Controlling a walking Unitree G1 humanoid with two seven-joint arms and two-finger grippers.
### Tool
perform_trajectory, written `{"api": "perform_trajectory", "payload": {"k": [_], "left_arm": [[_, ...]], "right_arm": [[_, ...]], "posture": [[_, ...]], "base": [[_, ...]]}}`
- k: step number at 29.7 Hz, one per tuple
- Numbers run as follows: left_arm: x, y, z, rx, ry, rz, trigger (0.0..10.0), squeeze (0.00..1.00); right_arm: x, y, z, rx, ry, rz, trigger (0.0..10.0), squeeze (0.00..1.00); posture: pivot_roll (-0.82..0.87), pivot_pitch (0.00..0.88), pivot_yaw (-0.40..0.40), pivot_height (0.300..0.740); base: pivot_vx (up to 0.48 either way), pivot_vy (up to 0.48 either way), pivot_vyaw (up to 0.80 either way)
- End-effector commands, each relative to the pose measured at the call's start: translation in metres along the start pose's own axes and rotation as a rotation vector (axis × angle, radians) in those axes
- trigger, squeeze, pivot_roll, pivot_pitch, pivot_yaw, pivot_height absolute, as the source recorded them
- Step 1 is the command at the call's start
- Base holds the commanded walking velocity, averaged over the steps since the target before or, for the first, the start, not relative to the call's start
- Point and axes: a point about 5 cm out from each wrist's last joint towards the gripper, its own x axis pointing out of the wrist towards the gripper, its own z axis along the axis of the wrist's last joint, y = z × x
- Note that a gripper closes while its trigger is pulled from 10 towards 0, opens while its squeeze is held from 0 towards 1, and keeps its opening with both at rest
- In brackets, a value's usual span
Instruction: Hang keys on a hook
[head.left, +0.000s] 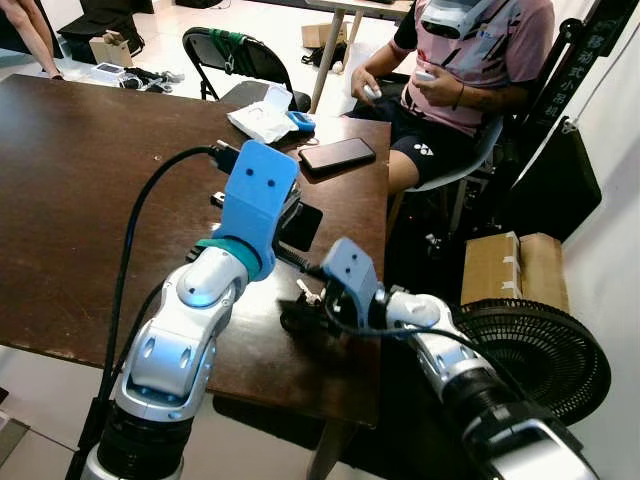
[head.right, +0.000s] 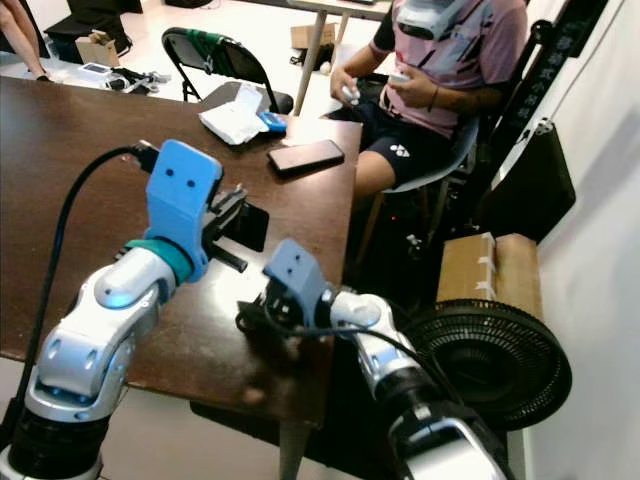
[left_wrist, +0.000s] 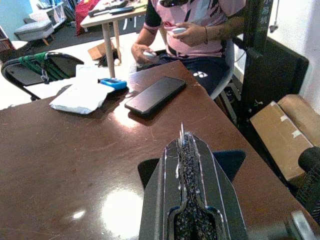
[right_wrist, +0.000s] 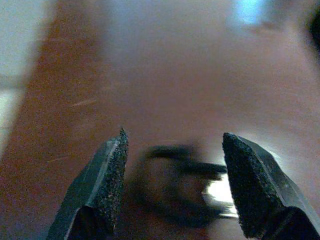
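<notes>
Low over the brown surface (head.left: 70, 200), the right gripper (right_wrist: 172, 187) hovers with jaws apart around blurred dark keys (right_wrist: 175, 185) lying near the front edge; the left gripper (left_wrist: 187, 165) hangs above, jaws pressed together.

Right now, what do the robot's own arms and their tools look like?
Both arms are glossy silver with rounded shells and dark joints near the base. Each wrist carries a boxy light-blue housing; the left one has two small dark dots and sits above a teal band. Thick black cables loop along both arms. The left tool and right tool have long black fingers with rough, gritty-looking pads.
</notes>
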Motion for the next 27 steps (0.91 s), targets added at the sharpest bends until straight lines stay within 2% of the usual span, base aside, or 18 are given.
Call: {"api": "perform_trajectory", "payload": {"k": [1, 3, 6, 8, 13, 15, 18, 24, 27], "left_arm": [[-0.003, -0.003, 0.001, -0.008, -0.003, -0.008, 10.0, 0.00], [-0.003, -0.003, 0.001, -0.008, -0.002, -0.008, 10.0, 0.00], [-0.003, -0.003, 0.002, -0.010, 0.001, -0.006, 10.0, 0.00], [-0.003, -0.003, 0.002, -0.010, 0.001, -0.006, 10.0, 0.00], [-0.003, -0.004, 0.002, -0.009, 0.003, -0.010, 10.0, 0.00], [-0.002, -0.004, 0.001, -0.010, 0.004, -0.013, 10.0, 0.00], [-0.001, -0.005, 0.001, -0.011, 0.004, -0.017, 10.0, 0.00], [0.001, -0.005, 0.002, -0.008, 0.003, -0.018, 10.0, 0.00], [0.000, -0.003, 0.001, -0.006, 0.007, -0.009, 10.0, 0.00]], "right_arm": [[0.000, 0.007, 0.003, -0.013, -0.032, 0.069, 10.0, 0.00], [-0.001, 0.008, 0.004, -0.015, -0.046, 0.092, 10.0, 0.00], [-0.012, 0.012, 0.010, -0.049, -0.075, 0.122, 10.0, 0.00], [-0.012, 0.012, 0.010, -0.049, -0.075, 0.122, 10.0, 0.00], [-0.028, 0.018, 0.008, -0.065, -0.068, 0.140, 10.0, 0.00], [-0.039, 0.014, 0.001, -0.077, -0.034, 0.067, 10.0, 0.00], [-0.045, 0.010, -0.006, -0.067, -0.010, 0.016, 10.0, 0.00], [-0.041, 0.004, -0.016, -0.052, 0.042, -0.033, 10.0, 0.00], [-0.037, -0.006, -0.015, -0.067, 0.059, -0.108, 10.0, 0.00]], "posture": [[0.12, 0.169, 0.064, 0.740], [0.12, 0.169, 0.064, 0.740], [0.11, 0.164, 0.062, 0.740], [0.11, 0.164, 0.062, 0.740], [0.11, 0.162, 0.061, 0.740], [0.10, 0.153, 0.063, 0.740], [0.10, 0.153, 0.063, 0.740], [0.10, 0.146, 0.064, 0.740], [0.11, 0.147, 0.062, 0.740]], "base": [[0.000, 0.000, 0.00], [0.000, 0.000, 0.00], [0.000, 0.000, 0.00], [0.000, 0.000, 0.00], [0.000, 0.000, 0.00], [0.000, 0.000, 0.00], [0.000, 0.000, 0.00], [0.000, 0.000, 0.00], [0.000, 0.000, 0.00]]}}
